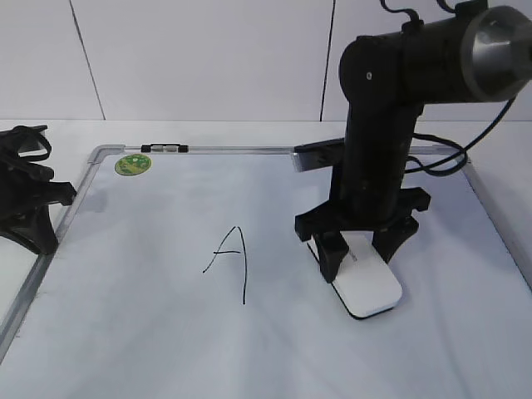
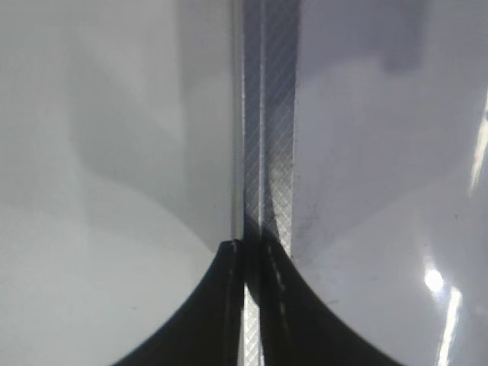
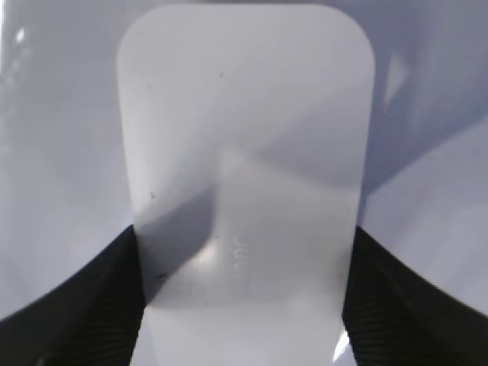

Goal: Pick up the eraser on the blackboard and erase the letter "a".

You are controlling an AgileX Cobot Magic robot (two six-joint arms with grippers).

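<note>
white wall panels stand behind the table where your big white blackboard (image 1: 166, 332) with a grey metal frame lies flat. your right claw (image 1: 362, 253) points down with a finger (image 3: 99, 305) on each long side of the flat white plastic eraser (image 1: 370, 287), touching it; the eraser is held above the board's right half. left of it is a tall black marker letter "A" (image 1: 231, 259). your left claw (image 2: 252, 305) sits clenched over the frame's left edge. a round green sticker (image 1: 133, 165) sits near the top left corner.

Pretty bright, even light; glare spots on the blackboard (image 2: 435, 280), and the eraser (image 3: 244, 183) close-up's soft and blurry.
</note>
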